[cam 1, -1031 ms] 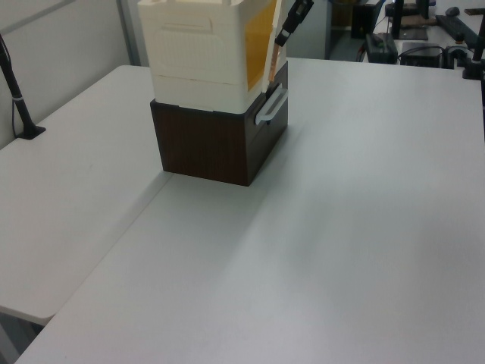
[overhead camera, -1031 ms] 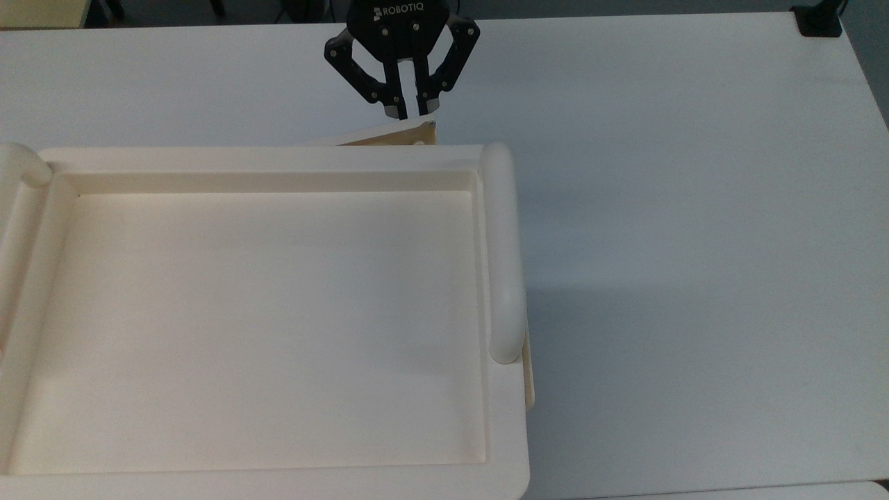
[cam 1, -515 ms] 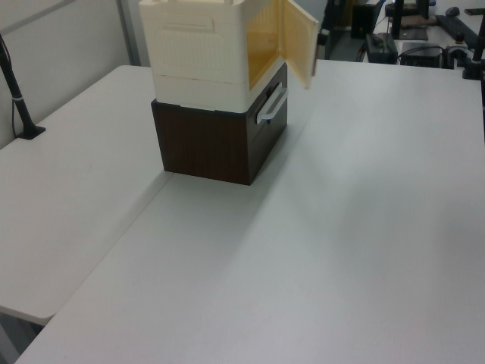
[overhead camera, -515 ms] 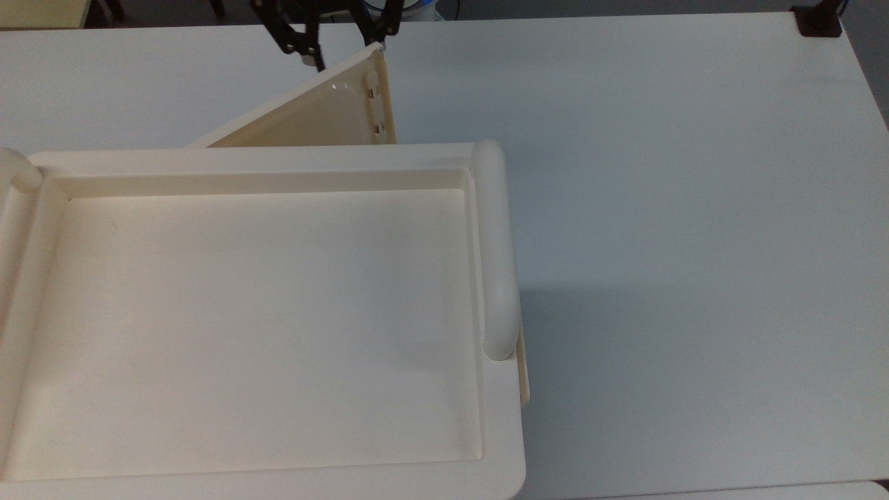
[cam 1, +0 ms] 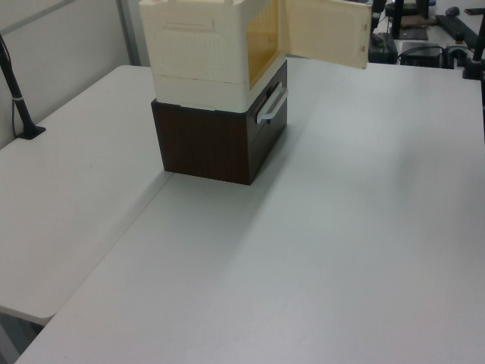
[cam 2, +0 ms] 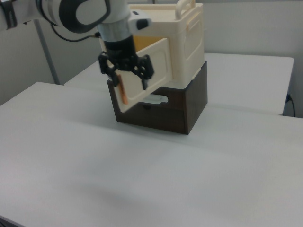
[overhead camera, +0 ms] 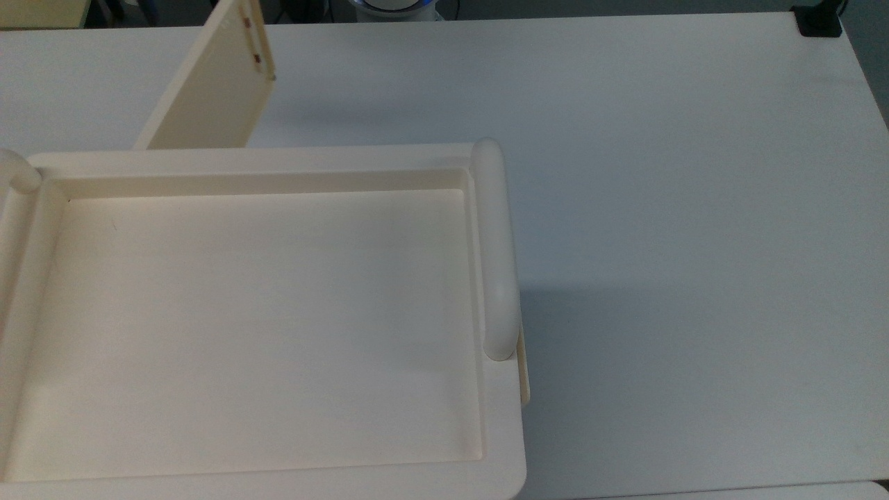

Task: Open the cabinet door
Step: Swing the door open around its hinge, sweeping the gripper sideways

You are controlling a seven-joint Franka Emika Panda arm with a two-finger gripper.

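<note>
Gaping cabinet door, pincer alongside

You are looking at a wide white table with a matte top, lit evenly from overhead so shadows fall soft. A second white table butts against it on the left view's left, a seam running between them. A black clamp post stands at that table's far edge. Behind, you see a pale partition wall, and dark desks with equipment at the left view's upper right.
</note>
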